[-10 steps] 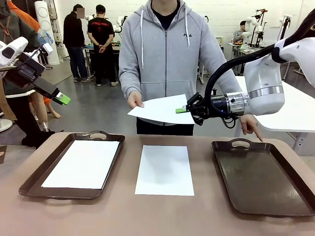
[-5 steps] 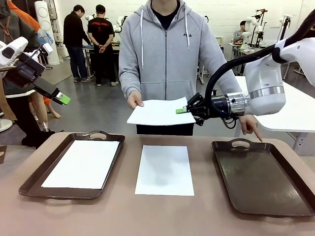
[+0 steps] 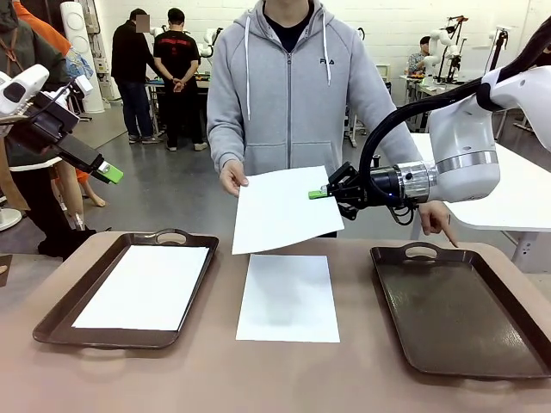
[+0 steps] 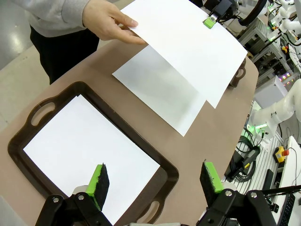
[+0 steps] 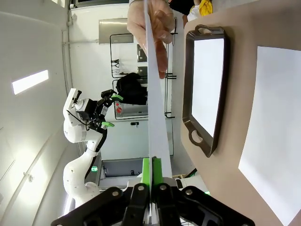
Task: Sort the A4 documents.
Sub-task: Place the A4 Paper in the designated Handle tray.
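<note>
Front view: right gripper (image 3: 320, 194), clamped on the A4 sheet (image 3: 280, 211), faces the person's hand (image 3: 232, 178) across it. Below, rightward, lies the empty tray (image 3: 456, 327).

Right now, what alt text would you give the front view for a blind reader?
The right gripper is shut on one edge of a white sheet that a person's hand holds at the other edge. Below, a second sheet lies on the table, a third sheet in the left tray.
</note>
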Available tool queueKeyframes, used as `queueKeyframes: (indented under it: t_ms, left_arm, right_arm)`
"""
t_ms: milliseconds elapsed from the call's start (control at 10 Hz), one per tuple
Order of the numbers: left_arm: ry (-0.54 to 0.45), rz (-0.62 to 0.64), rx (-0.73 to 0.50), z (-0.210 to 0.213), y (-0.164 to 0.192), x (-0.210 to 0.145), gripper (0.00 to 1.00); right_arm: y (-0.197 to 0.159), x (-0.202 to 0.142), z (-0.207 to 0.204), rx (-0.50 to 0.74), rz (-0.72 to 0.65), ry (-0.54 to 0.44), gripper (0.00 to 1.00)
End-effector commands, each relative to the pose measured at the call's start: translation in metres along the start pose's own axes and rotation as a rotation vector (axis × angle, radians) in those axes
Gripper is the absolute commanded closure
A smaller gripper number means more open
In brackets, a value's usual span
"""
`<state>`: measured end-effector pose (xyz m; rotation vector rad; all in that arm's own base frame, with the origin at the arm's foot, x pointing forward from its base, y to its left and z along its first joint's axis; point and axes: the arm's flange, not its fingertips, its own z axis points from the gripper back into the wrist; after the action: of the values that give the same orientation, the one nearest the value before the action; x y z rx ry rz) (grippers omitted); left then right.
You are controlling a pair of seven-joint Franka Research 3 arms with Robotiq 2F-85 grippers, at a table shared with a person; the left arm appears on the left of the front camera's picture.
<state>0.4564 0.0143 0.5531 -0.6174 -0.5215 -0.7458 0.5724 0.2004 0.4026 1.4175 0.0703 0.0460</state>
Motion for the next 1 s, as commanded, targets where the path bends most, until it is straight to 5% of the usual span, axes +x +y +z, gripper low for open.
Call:
queueKeyframes:
  t_ms: [0, 500, 900]
  left_arm:
    - [-0.002, -0.01, 0.001, 0.001, -0.001, -0.001, 0.0]
    - [-0.002, -0.01, 0.001, 0.001, -0.001, -0.001, 0.0]
    - [-0.002, -0.01, 0.001, 0.001, -0.001, -0.001, 0.0]
  right_arm:
    - [0.0, 0.001, -0.002, -0.005, 0.0, -0.011, 1.0]
    - [0.0, 0.0, 0.0, 0.0, 0.0, 0.0, 0.99]
    - [-0.008, -0.058, 0.092, -0.032, 0.056, -0.087, 0.99]
